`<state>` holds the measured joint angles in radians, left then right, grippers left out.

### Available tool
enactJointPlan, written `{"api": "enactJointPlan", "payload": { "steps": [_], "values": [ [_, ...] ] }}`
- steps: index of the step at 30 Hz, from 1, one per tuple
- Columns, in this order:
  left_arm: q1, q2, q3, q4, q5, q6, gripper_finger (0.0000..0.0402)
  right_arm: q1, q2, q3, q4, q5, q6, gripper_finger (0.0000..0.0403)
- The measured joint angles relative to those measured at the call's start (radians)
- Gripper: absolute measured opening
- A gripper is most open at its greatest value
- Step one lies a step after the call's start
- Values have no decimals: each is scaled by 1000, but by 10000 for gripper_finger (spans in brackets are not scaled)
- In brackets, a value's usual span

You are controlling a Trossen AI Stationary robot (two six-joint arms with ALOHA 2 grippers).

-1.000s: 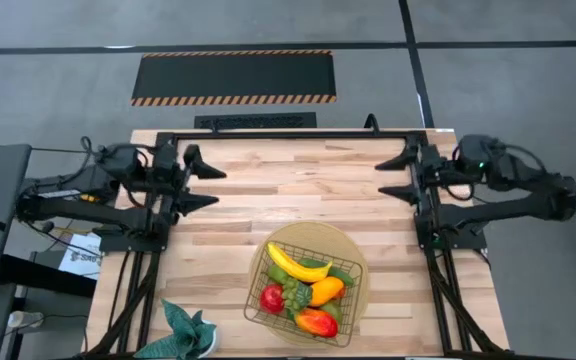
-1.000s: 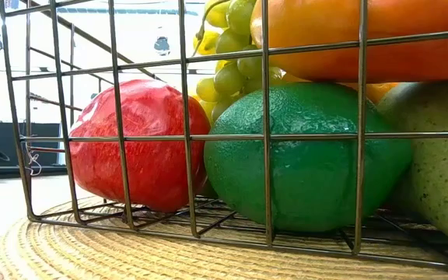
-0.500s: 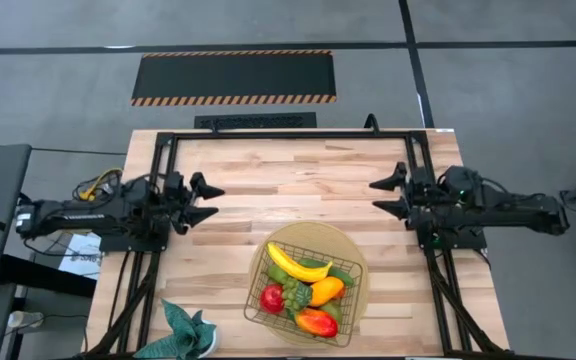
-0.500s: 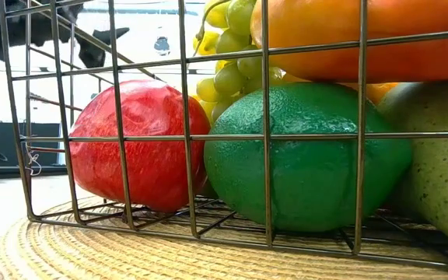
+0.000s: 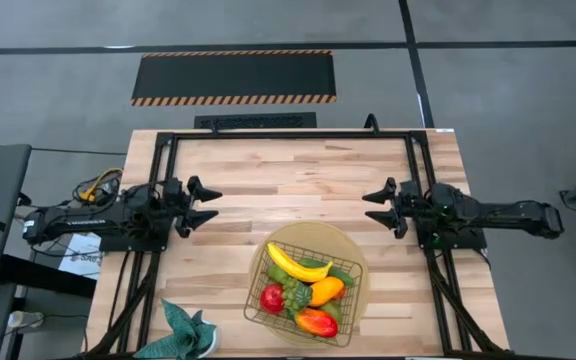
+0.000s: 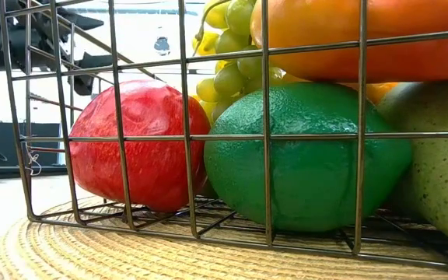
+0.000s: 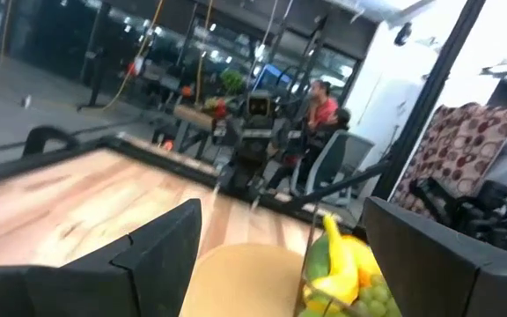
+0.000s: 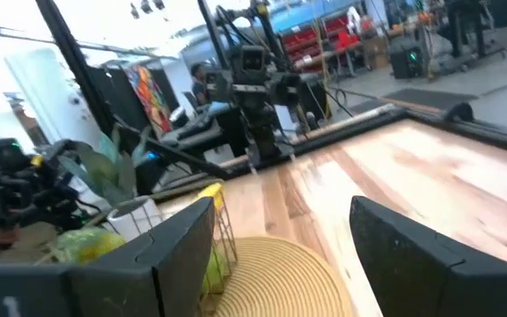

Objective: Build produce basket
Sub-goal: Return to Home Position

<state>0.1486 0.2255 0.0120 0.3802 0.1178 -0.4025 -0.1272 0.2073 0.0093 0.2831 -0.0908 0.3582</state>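
Note:
The dark wire basket [image 5: 268, 318] stands on a round tan mat [image 5: 353, 250] near the table's near edge. It is filled with produce: a yellow banana [image 5: 298, 267], a red apple [image 5: 272, 298], green grapes [image 5: 296, 296], an orange fruit [image 5: 326, 290] and a red-orange mango [image 5: 316, 322]. The low view looks through the mesh at the red apple [image 6: 134, 144], a green fruit [image 6: 309, 155] and the grapes [image 6: 228, 54]. My left gripper [image 5: 208, 204] is open at the table's left side. My right gripper [image 5: 372, 207] is open at the right side. Both are well clear of the basket.
A teal leafy plant [image 5: 188, 332] stands at the near left corner. A black frame [image 5: 288, 134] runs along the table's far edge and down both sides. Bare wood [image 5: 288, 190] lies between the two grippers. People sit in the room beyond the table [image 7: 324, 101].
Both arms have come down and swung toward the near edge, stretching out low and level. The right gripper has also moved inward, toward the table's middle. Both grippers stay open. The basket and produce have not moved.

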Motion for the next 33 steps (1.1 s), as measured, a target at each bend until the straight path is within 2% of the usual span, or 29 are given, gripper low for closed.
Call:
{"api": "enactJointPlan", "payload": {
  "steps": [5, 9, 22, 29, 33],
  "values": [
    [0, 1, 0, -96, -45, -6, 302, 0, 1, 0, -16, 38, -13, 286],
    [0, 1, 0, -117, -43, -5, 302, 0, 2, 0, -31, 40, -15, 286],
    [0, 3, -1, -180, -55, -12, 302, 2, 2, -1, -237, 40, 16, 286],
    [-1, 3, -1, -293, -61, -152, 302, 2, 3, -1, -256, 41, 18, 286],
    [-1, 3, -1, -355, -129, -206, 302, 2, 3, -1, -256, 41, 19, 286]
  ]
}}
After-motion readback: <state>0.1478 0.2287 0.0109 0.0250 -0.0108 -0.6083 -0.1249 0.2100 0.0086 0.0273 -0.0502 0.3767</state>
